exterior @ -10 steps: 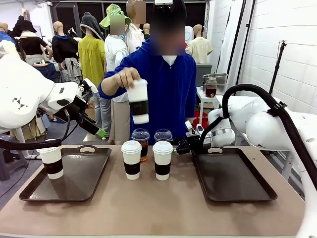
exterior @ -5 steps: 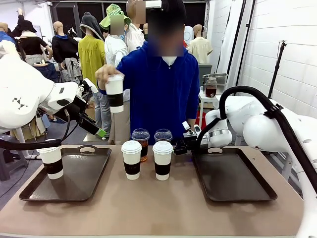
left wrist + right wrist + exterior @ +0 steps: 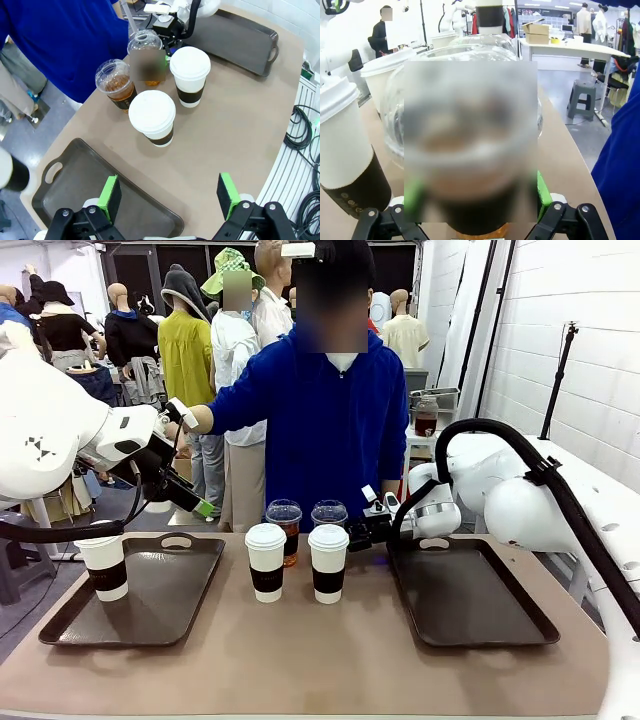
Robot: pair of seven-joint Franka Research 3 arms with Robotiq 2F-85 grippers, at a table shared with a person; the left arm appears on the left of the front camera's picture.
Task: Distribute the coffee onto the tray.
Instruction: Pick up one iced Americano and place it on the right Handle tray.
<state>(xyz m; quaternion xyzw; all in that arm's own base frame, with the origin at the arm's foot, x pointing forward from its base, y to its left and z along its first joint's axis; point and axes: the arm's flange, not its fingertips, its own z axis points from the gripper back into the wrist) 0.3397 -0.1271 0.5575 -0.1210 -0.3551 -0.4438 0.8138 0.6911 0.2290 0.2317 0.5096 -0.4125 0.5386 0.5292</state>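
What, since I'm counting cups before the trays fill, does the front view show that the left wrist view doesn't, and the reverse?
Front view adds: a paper cup standing on the left tray, and the person's arm stretched toward the left arm. Left wrist view adds: the left gripper seen open from above, and cables beside the table. Shared: the two middle paper cups, two clear cups, the left tray, the right tray, and the right gripper by the clear cups.

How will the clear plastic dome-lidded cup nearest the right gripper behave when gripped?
The clear plastic dome-lidded cup looks thin-walled, so a hard squeeze may dent it. Its smooth sides may slip. The amber drink probably adds weight.
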